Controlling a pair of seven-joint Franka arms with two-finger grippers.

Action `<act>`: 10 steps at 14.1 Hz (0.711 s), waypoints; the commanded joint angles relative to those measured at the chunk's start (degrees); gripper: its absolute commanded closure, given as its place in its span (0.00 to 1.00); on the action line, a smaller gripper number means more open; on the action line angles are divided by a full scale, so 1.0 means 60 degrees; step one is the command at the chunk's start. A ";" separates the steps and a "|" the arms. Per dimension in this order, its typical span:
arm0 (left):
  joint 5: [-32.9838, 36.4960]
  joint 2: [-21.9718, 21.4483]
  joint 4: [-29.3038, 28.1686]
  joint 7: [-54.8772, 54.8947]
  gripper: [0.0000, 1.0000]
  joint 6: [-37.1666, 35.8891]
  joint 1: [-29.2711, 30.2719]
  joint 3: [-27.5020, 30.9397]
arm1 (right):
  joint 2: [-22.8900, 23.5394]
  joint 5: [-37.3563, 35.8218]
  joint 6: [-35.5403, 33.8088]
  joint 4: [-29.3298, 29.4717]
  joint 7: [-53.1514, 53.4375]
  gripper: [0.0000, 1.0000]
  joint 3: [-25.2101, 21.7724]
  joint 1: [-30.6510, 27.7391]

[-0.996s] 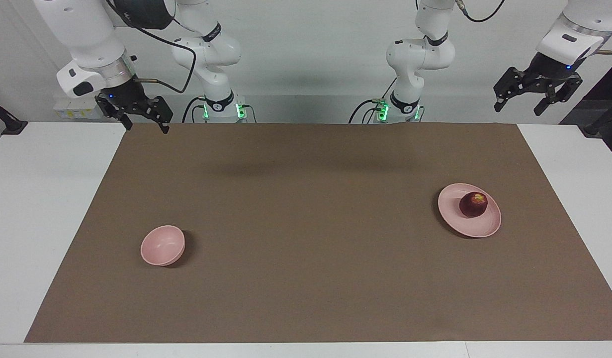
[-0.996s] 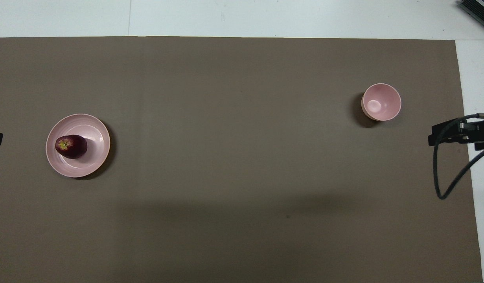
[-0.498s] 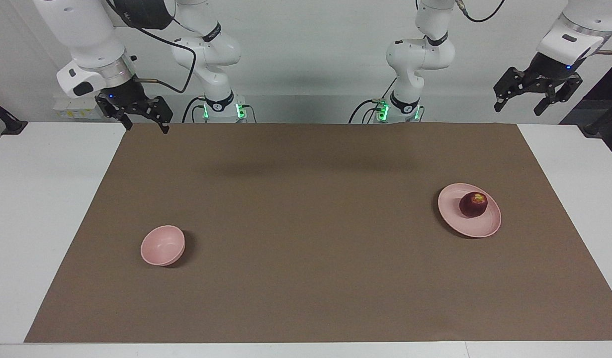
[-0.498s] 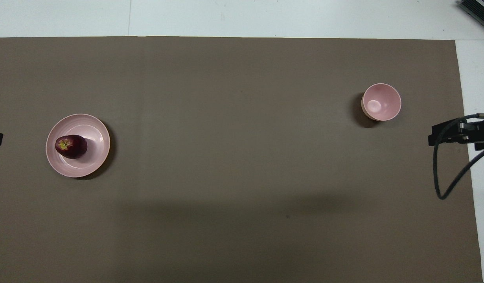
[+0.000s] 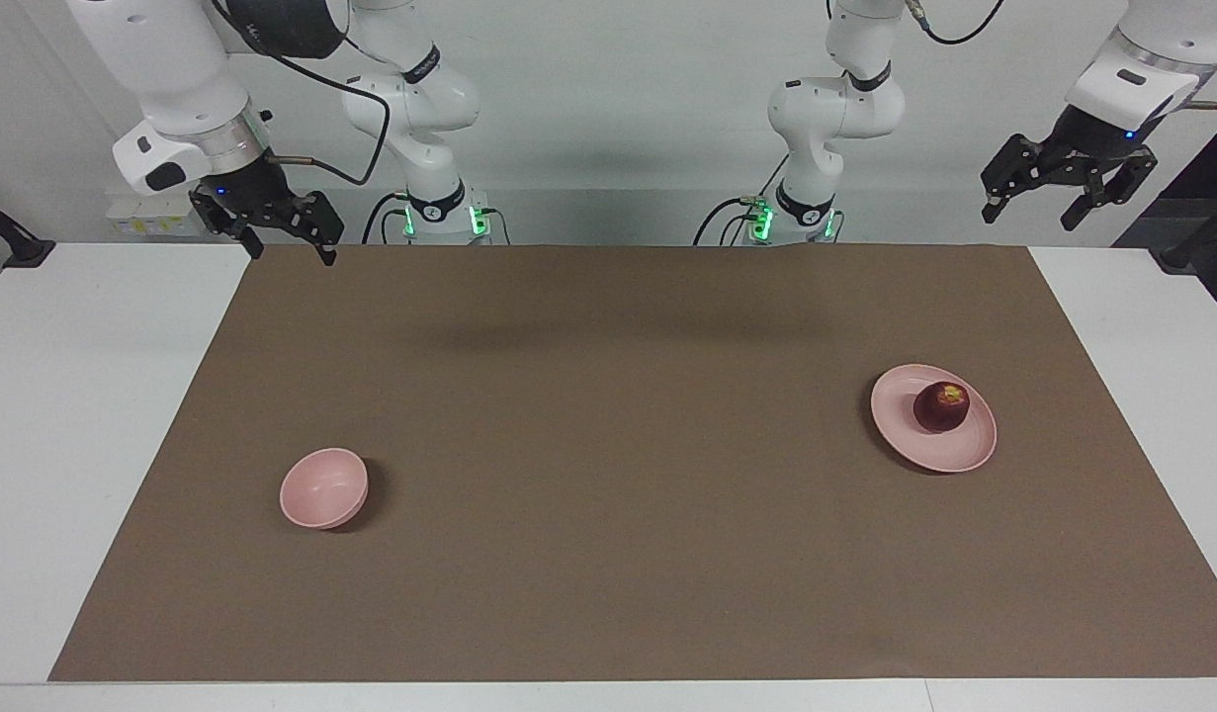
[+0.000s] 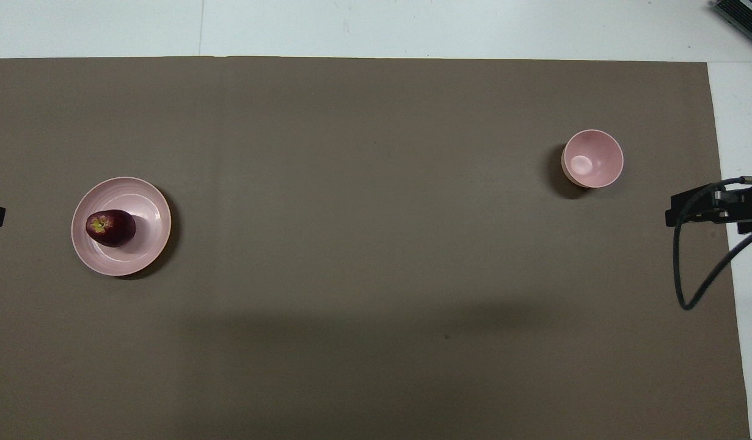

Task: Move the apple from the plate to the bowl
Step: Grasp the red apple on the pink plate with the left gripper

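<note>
Stock as I see it: apple (image 5: 941,406) on the plate (image 5: 914,445), toward the left arm's end of the surface. Bowl (image 5: 322,488) empty, well apart, toward the right arm's end. Left hand (image 5: 1068,184) and right hand (image 5: 272,223) both raised, fingers spread, holding nothing. Nothing done yet; pick-up, carry and drop all remain.

— What sort of place is this?

— A robotics lab. Two white arms are bolted at the table's (image 5: 74,396) twelve o'clock edge, their bases (image 5: 440,213) lit green and trailing black cables (image 5: 371,119).

— Anything homely?

— No. A plain white wall, a brown mat (image 5: 608,475) squared on the white tabletop, and dark equipment (image 6: 739,12) at the two o'clock corner from overhead.
</note>
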 commanded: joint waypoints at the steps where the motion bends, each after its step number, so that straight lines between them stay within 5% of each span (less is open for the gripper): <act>1: 0.0048 -0.0684 -0.1130 0.0048 0.00 0.0765 -0.0168 0.0111 | -0.0222 0.0236 0.0225 -0.0286 0.0116 0.00 0.0020 -0.0047; 10: 0.0033 -0.0816 -0.4366 0.0019 0.00 0.4247 -0.0154 0.0126 | -0.0222 0.0236 0.0225 -0.0286 0.0102 0.00 0.0006 -0.0047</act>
